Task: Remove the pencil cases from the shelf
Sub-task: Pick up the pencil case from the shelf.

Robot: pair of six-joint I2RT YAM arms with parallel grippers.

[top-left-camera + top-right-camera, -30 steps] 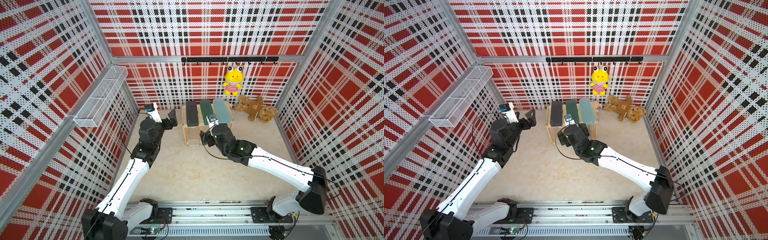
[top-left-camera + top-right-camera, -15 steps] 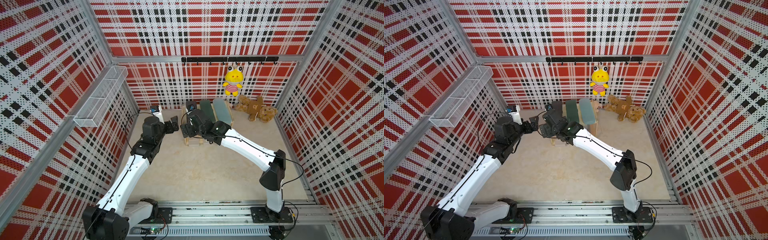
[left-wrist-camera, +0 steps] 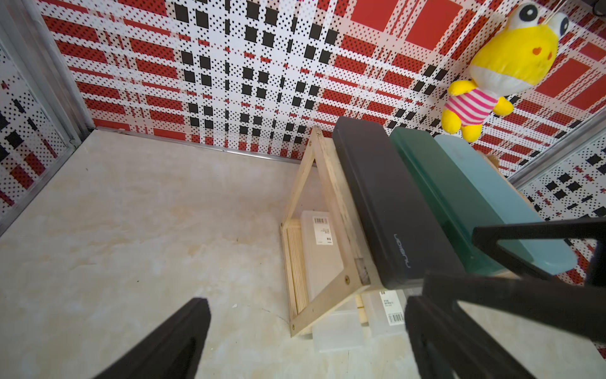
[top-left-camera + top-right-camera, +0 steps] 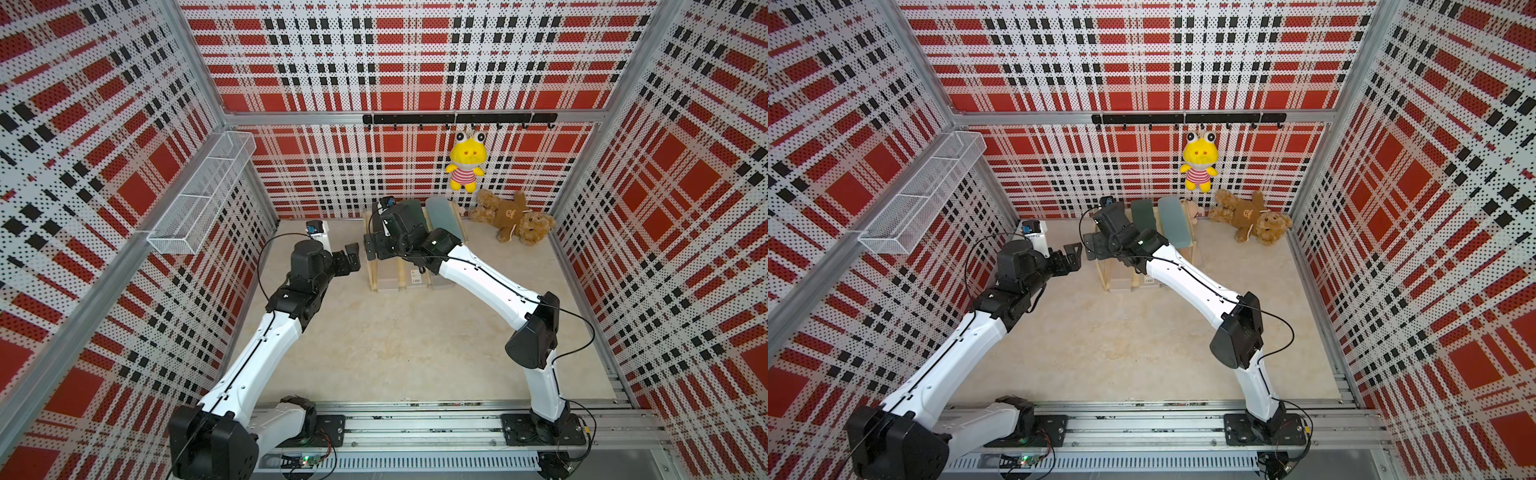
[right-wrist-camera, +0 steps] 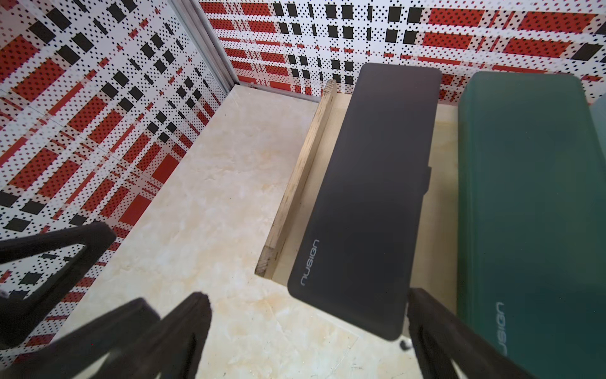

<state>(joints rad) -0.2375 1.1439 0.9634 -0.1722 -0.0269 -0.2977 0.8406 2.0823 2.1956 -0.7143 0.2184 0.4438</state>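
Approach step, judged: right gripper, jaws spread, empty, poised over black pencil case at frame centre, on shelf top tier. Next likely requires descent, clench, lift-out. Left gripper released, centre-left, beside shelf.

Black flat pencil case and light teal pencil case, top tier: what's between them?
The dark green flat plastic pencil case, shown in the left wrist view.

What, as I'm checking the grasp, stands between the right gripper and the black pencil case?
Nothing visible. The open right gripper flanks one end of the black pencil case on the shelf; the dark green case lies beside it, apart.
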